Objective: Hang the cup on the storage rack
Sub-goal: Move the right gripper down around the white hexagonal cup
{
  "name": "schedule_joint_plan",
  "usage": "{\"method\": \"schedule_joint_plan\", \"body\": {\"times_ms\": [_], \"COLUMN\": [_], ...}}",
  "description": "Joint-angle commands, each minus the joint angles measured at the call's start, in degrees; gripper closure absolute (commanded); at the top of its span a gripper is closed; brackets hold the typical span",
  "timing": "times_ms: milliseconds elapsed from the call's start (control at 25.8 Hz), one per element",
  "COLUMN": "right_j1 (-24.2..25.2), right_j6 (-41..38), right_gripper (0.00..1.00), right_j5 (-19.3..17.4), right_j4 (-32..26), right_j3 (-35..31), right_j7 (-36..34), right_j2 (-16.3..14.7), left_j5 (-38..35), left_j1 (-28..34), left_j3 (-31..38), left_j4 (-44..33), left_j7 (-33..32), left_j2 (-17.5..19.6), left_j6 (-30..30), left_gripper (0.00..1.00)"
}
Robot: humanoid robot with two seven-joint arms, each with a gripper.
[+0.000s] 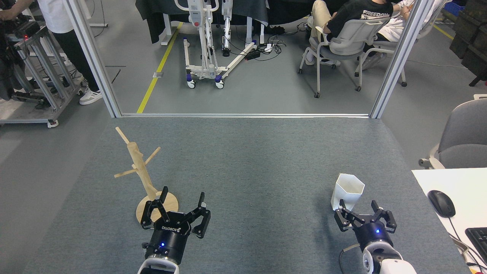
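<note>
A black computer mouse [441, 203] lies on the white desk [468, 182], beside a grey chair [462, 140].

One cup [348, 192], one storage rack [144, 174] (perhaps four pegs), two grippers

Grey carpeted table [266, 163], grey floor with yellow line [158, 68], aluminium posts [397, 61], office chairs [342, 42], white desk [456, 190]

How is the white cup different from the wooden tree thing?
The cup is white with flat sides and an open six-sided top; the storage rack is pale wood, a thin post with pegs sticking out on a round base. The storage rack stands taller than the cup. The cup sits in front of the right gripper, the storage rack by the left gripper. Both stand upright on the grey table.
</note>
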Motion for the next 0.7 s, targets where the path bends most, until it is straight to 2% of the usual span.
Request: {"method": "schedule_joint_plan", "body": {"times_ms": [0, 194, 658], "right_j1": [-2.6, -3.4, -4.3], "right_j6": [0.1, -0.1, -0.1], "right_gripper": [0.0, 0.0, 0.0], "right_j5": [0.0, 0.0, 0.0], "right_j4": [3.0, 5.0, 5.1], "right_j3": [0.1, 0.3, 1.8], "right_j7": [0.0, 0.0, 0.0], "right_j2": [0.0, 0.6, 1.6], "left_j5": [0.0, 0.0, 0.0], "left_j1": [0.0, 0.1, 0.1], "left_j3": [-0.9, -1.0, -1.0], "left_j4": [-0.1, 0.1, 0.3], "left_j7": [0.3, 0.4, 0.3], "left_j2": [0.1, 0.1, 0.2], "left_j6": [0.0, 0.0, 0.0], "left_gripper": [0.0, 0.0, 0.0]}}
